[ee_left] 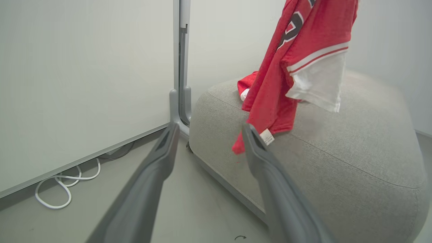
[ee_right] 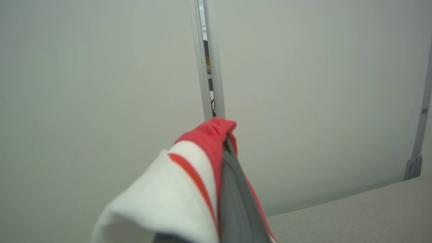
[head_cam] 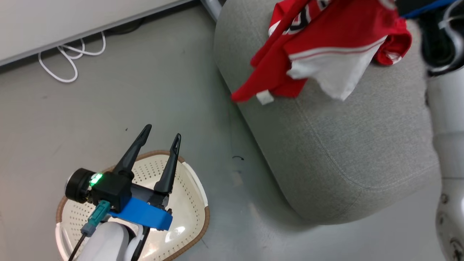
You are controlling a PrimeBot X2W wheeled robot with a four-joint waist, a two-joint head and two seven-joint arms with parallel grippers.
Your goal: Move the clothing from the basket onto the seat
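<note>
Clothing (head_cam: 326, 32) with white hem tag (head_cam: 264, 97), lettering illegible

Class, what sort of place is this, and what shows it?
Probably an office or lab corner: pale partition panels on a metal post, bare grey floor, loose white cable.

**FLOOR AND SEAT: CONDITION AS FOUND**

The grey floor (head_cam: 163, 90) carries three items. A cream basket (head_cam: 207, 217) with a brown rim stands on it, apart from the seat. A white cable (head_cam: 69, 54) lies looped at the foot of the wall panel (head_cam: 72, 25). The light grey seat (head_cam: 344, 145) stands on the floor close to that panel. A small dark mark (head_cam: 238, 157) shows on the floor between basket and seat. Red and white clothing (head_cam: 326, 32) hangs down to the seat top near its edge. A red bunch lies on the cushion behind it. Contact of the lowest fold cannot be confirmed.
</note>
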